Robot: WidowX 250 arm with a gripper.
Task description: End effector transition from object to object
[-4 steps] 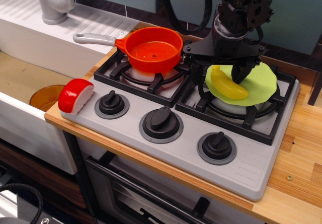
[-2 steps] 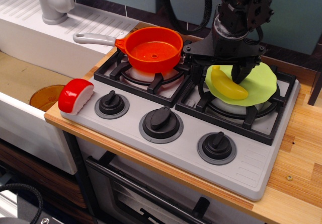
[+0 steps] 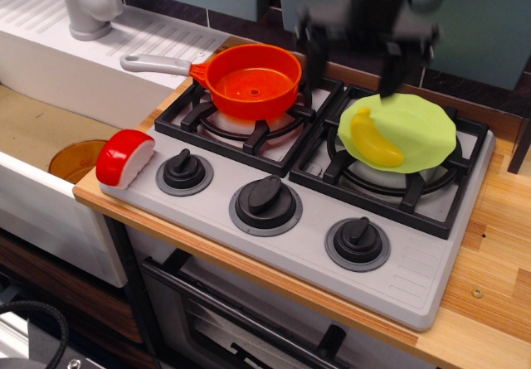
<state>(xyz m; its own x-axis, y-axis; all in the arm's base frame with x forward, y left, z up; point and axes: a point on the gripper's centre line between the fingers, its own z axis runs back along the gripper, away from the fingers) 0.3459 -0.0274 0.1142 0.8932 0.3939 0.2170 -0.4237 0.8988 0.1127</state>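
The yellow toy banana (image 3: 375,141) lies on the lime-green plate (image 3: 419,128) over the stove's back right burner. My gripper (image 3: 351,62) is motion-blurred, above and behind the plate. Its two thin fingers (image 3: 390,72) are spread wide with nothing between them, clear of the banana. The sushi piece (image 3: 124,157), red top over a white base, sits on the stove's front left corner, far to the left of the gripper.
An orange pan (image 3: 253,79) with a grey handle sits on the back left burner. Three black knobs (image 3: 265,203) line the grey stove front. A white sink with a faucet (image 3: 87,4) and an orange bowl (image 3: 73,158) lies left. Wooden counter (image 3: 489,278) at right.
The gripper has risen quickly from around the banana to well above the plate, leaving the banana lying on it. Nothing else moved.
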